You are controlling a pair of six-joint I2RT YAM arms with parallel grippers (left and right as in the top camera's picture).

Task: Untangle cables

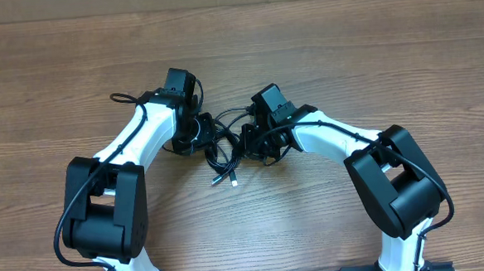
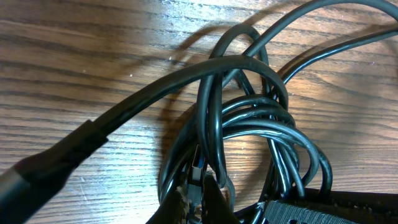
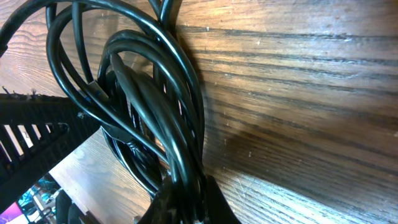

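Observation:
The cables [image 1: 224, 155] lie as a small black tangle on the wooden table [image 1: 320, 48], between my two grippers. Two silver-tipped plug ends [image 1: 234, 183] trail toward the front edge. My left gripper [image 1: 202, 136] meets the bundle from the left. In the left wrist view the left gripper [image 2: 198, 200] is shut among black strands, and loops of the cables [image 2: 261, 118] fan out beyond it. My right gripper [image 1: 247, 142] comes in from the right. Its wrist view shows the right gripper [image 3: 189, 202] shut close to several strands of the cables [image 3: 155, 93].
A thicker black wire [image 1: 122, 98] loops off the left arm toward the back left. Both arm bases stand at the front edge. In the right wrist view a ribbed black part of the left arm [image 3: 31, 127] sits close beside the bundle.

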